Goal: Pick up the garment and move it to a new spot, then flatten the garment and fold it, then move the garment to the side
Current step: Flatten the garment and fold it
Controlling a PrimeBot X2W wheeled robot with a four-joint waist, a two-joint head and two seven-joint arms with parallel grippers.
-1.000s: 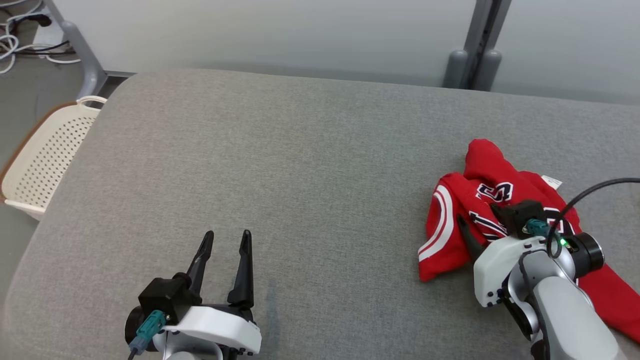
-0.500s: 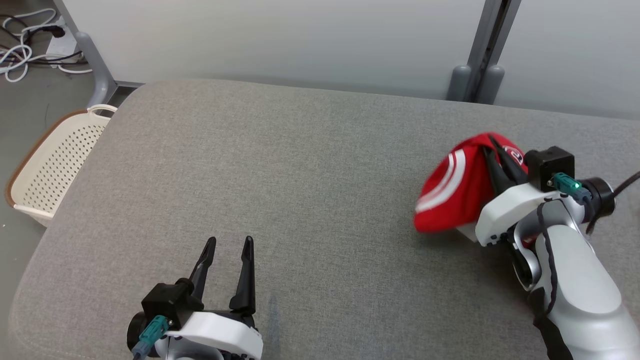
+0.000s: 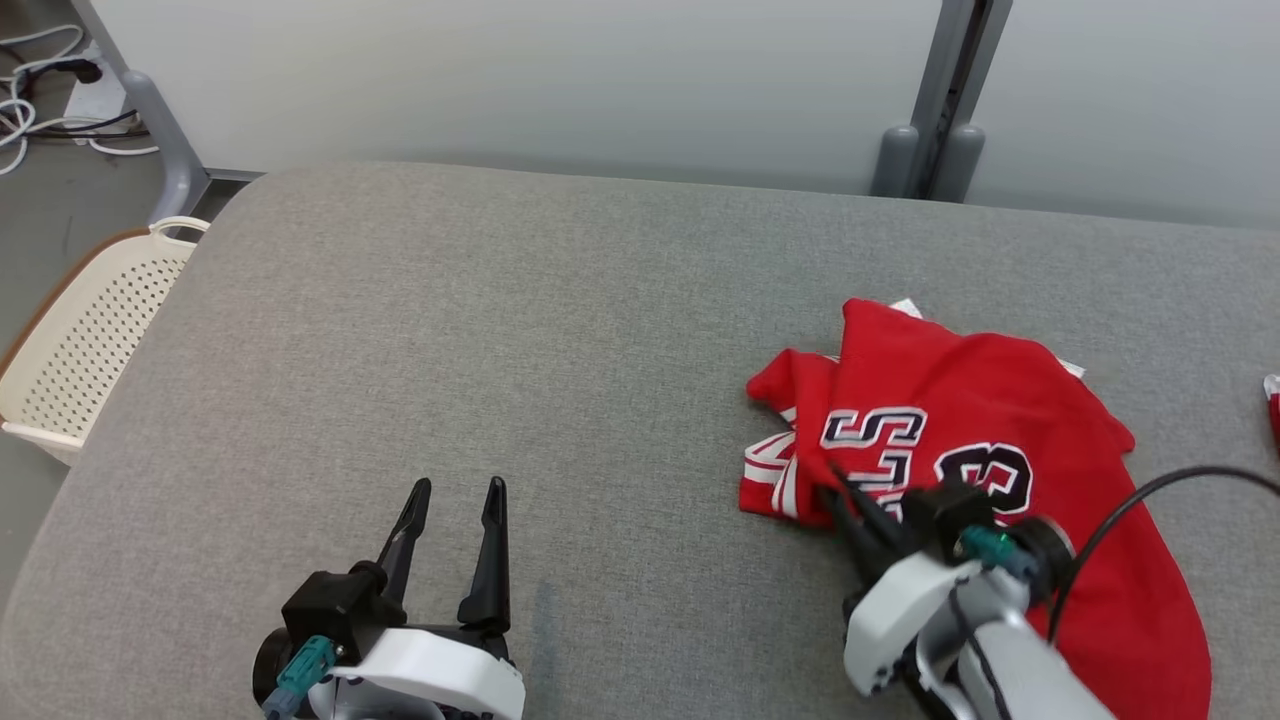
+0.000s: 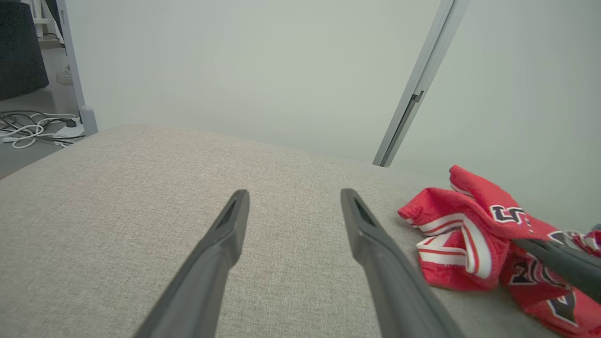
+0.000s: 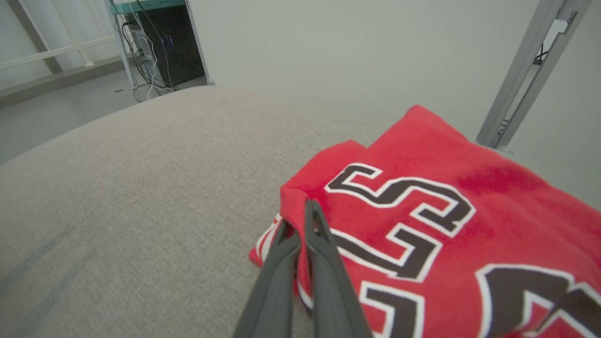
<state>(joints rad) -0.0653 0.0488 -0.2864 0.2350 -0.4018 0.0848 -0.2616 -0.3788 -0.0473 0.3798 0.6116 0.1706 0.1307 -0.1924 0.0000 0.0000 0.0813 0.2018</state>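
The garment [image 3: 960, 420] is a red jersey with black-and-white letters and numbers, lying crumpled but partly spread on the right side of the grey padded table [image 3: 500, 350]. My right gripper [image 3: 835, 495] is at its near-left edge, shut on a fold of the red fabric. The right wrist view shows that gripper [image 5: 300, 220] with its jaws pressed together, pinching the garment [image 5: 422, 211]. My left gripper [image 3: 455, 487] stands open over bare table at the lower left, well apart from the garment [image 4: 469, 220]. In the left wrist view it [image 4: 293, 195] holds nothing.
A cream perforated basket [image 3: 90, 320] sits on the floor beyond the table's left edge. A grey post [image 3: 930, 100] stands behind the table against the pale wall, and cables [image 3: 40, 60] lie on the floor at far left. A small red scrap [image 3: 1272, 400] shows at the right edge.
My right gripper closed on the garment, lifted it, then carried it leftward and nearer, where it now lies more spread out. The left gripper stayed put.
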